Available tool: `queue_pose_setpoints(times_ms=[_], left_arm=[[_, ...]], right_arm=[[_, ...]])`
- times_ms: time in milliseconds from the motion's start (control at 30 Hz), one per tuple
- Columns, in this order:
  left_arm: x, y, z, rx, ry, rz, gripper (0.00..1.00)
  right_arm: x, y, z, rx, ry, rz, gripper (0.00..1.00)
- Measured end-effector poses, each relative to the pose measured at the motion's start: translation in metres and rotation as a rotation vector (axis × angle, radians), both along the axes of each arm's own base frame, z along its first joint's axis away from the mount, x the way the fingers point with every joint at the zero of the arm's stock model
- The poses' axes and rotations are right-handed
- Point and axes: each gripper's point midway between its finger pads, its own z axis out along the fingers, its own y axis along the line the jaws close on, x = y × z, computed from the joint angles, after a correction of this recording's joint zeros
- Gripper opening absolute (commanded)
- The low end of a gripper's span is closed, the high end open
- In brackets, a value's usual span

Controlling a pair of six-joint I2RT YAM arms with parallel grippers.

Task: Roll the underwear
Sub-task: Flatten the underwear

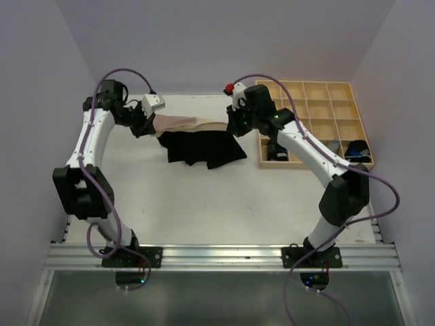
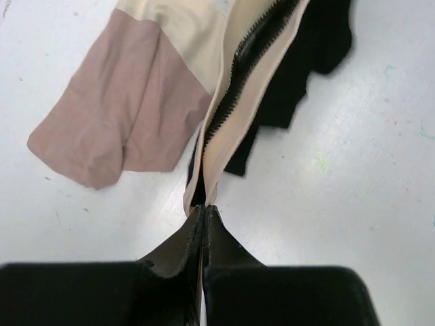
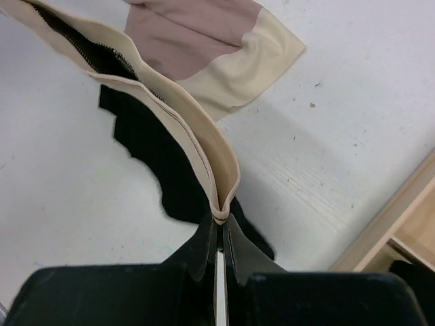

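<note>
A black underwear with a beige inner side hangs stretched between my two grippers at the back of the table. My left gripper is shut on one end of its beige waistband, with the tips pinching the cloth. At the other end my right gripper is shut on the band, its tips closed around the fold. The black cloth hangs in the air above the table. A pale beige-pink underwear lies flat on the table just behind it.
A light wooden tray of square compartments stands at the back right, close to my right gripper, its edge in the right wrist view. Dark rolled items sit in its front compartments. The white table stretches toward the arm bases.
</note>
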Motion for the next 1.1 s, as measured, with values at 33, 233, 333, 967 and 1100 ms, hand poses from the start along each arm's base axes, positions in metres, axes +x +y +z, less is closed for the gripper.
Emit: queue_pose_setpoints(times_ms=[33,233,333,967,1100], left_arm=[[-0.006,-0.001,0.003,0.005,-0.026,-0.016,0.00],[-0.108,-0.003,-0.011,0.085,-0.145,-0.156,0.14],[-0.151,-0.004,-0.030,0.125,-0.168,-0.248,0.52],[-0.111,-0.009,-0.108,0.011,0.200,-0.101,0.41],[-0.099,-0.016,-0.127,0.055,0.234,-0.100,0.36]], right_arm=[[-0.002,-0.002,0.010,0.000,-0.032,0.020,0.00],[-0.075,-0.015,0.038,0.064,-0.121,0.221,0.39],[-0.118,-0.023,0.030,0.064,-0.098,0.305,0.61],[-0.115,-0.009,-0.139,-0.099,0.382,0.109,0.17],[-0.120,0.001,-0.166,-0.135,0.441,0.085,0.17]])
